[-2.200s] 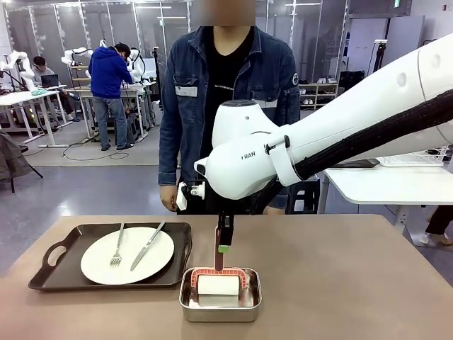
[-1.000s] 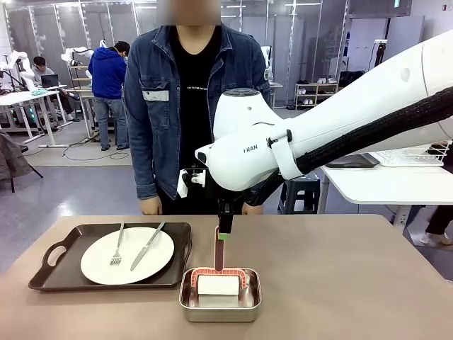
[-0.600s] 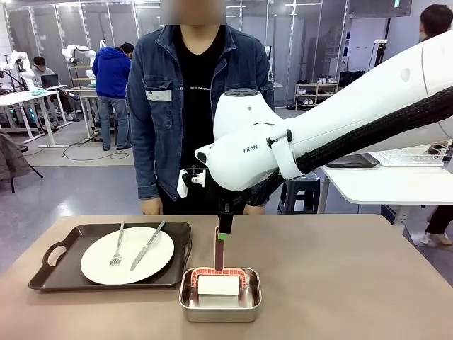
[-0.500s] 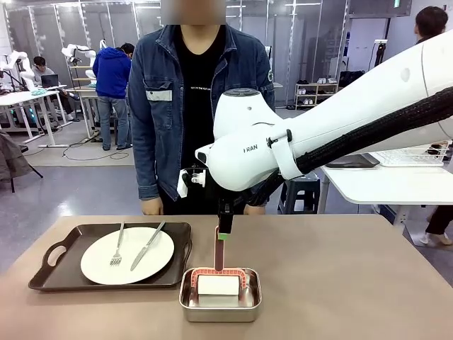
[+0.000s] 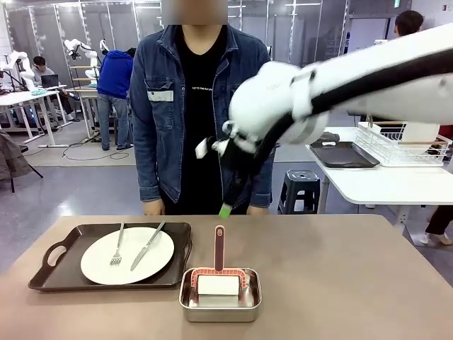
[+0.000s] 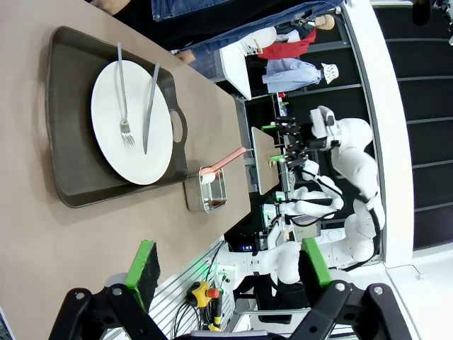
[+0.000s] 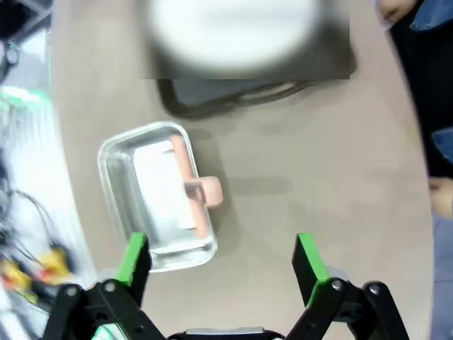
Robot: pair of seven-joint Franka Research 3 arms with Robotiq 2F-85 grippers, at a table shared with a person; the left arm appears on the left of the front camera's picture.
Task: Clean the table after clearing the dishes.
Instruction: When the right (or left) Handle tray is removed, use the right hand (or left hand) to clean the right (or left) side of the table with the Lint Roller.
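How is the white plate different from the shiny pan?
The plate is round, white and flat; the pan is rectangular, silver and deep. The plate sits on a dark tray; the pan sits straight on the table. Both hold something.

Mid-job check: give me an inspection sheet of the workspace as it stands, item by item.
Surface: tan table, no spills seen.
Job's things: dark tray on the robot's left, holding a white plate with a fork and knife lying on it.
Clutter: steel pan near the robot's edge, holding a pink-handled cleaning tool, handle upright.
Grippers: left gripper open, empty; right gripper open, empty, raised above the pan.
Cables: black sleeve along the right arm, off the table.
Surroundings: person standing at the far edge; white side table with a wire rack.
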